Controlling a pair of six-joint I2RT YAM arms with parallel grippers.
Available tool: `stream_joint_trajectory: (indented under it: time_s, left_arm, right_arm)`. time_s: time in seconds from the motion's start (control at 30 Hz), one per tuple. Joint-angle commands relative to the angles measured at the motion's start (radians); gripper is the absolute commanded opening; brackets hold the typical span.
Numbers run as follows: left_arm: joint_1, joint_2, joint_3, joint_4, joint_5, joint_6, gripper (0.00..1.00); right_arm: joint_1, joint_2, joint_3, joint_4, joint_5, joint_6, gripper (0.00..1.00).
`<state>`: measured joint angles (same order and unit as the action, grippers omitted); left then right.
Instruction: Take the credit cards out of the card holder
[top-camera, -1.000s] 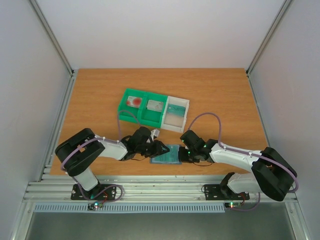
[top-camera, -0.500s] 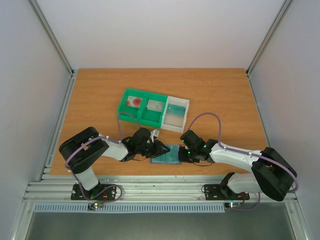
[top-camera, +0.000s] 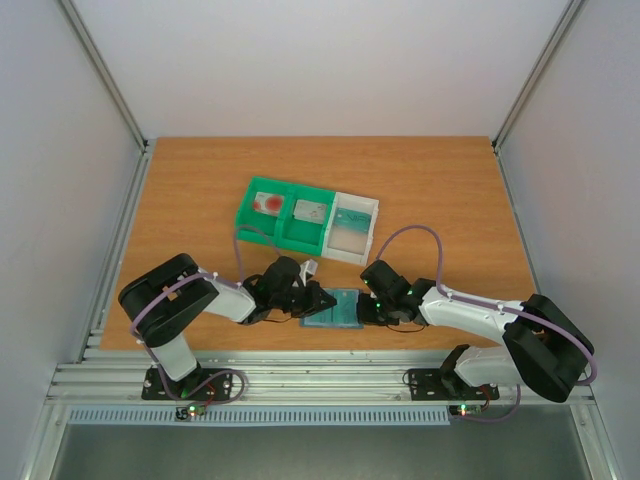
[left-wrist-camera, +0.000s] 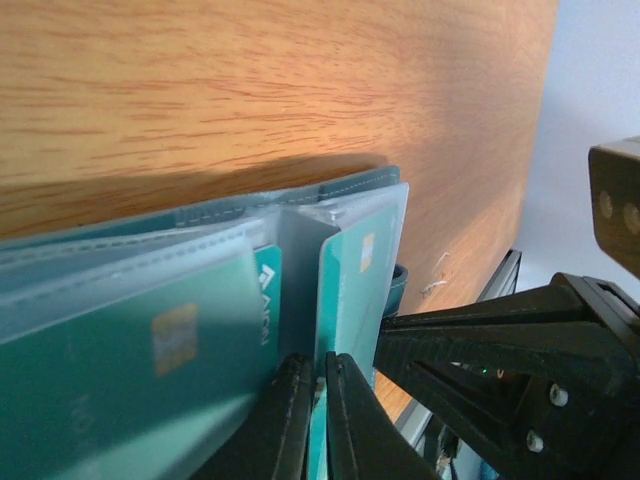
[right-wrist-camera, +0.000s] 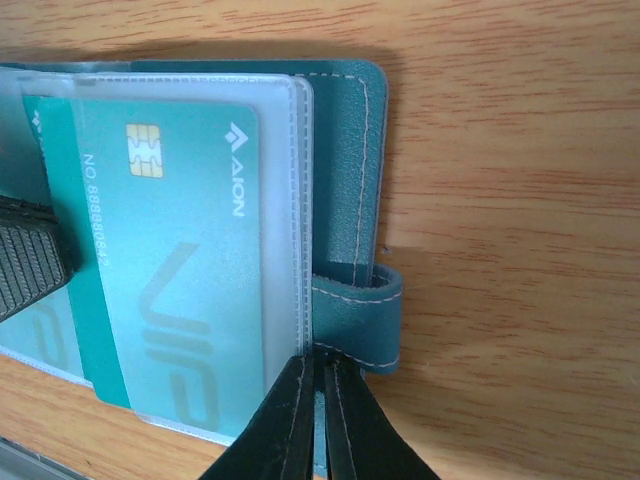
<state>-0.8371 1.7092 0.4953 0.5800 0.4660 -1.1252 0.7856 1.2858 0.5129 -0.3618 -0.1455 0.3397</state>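
The dark teal card holder (top-camera: 337, 309) lies open near the table's front edge, between both grippers. In the right wrist view a teal credit card (right-wrist-camera: 170, 250) sits in its clear sleeve, beside the cover (right-wrist-camera: 350, 150) and strap loop (right-wrist-camera: 365, 325). My right gripper (right-wrist-camera: 321, 368) is shut on the holder's edge by that loop. In the left wrist view one sleeve stands upright with a teal card (left-wrist-camera: 352, 285) in it, and my left gripper (left-wrist-camera: 320, 372) is shut on that card's near edge. Another teal card (left-wrist-camera: 150, 350) lies in the flat sleeve to the left.
A green-and-white bin tray (top-camera: 281, 231) stands behind the holder. It holds a white-pink card (top-camera: 266, 203), a grey card (top-camera: 311, 211) and a pale teal card (top-camera: 350, 227), one per compartment. The right arm's black gripper body (left-wrist-camera: 500, 350) is close beside my left fingers.
The left jaws have closed from partly open onto the card's edge. The left arm has shifted a little. The right gripper and the holder have stayed put.
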Motion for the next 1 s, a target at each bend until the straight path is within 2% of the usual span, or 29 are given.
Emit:
stream_joint_trajectory:
  time_s: [0.0,0.47,0.77,0.97]
  left_arm:
    - [-0.002,0.014,-0.017,0.099,0.004,-0.002,0.03]
    - [-0.002,-0.078,-0.082,0.096,-0.047,0.007,0.00]
    - [-0.002,-0.098,-0.076,0.064,-0.044,0.004,0.00]
    - [-0.002,-0.126,-0.063,-0.018,-0.063,0.045,0.01]
  right_arm:
    - [0.006,0.018,-0.013,-0.005,0.026,0.007,0.08]
    - [0.006,0.011,-0.015,0.001,0.014,0.005,0.08]
    - [0.006,-0.089,0.056,-0.098,0.025,-0.034,0.10]
    - [0.006,-0.076,0.072,-0.004,-0.050,-0.037,0.14]
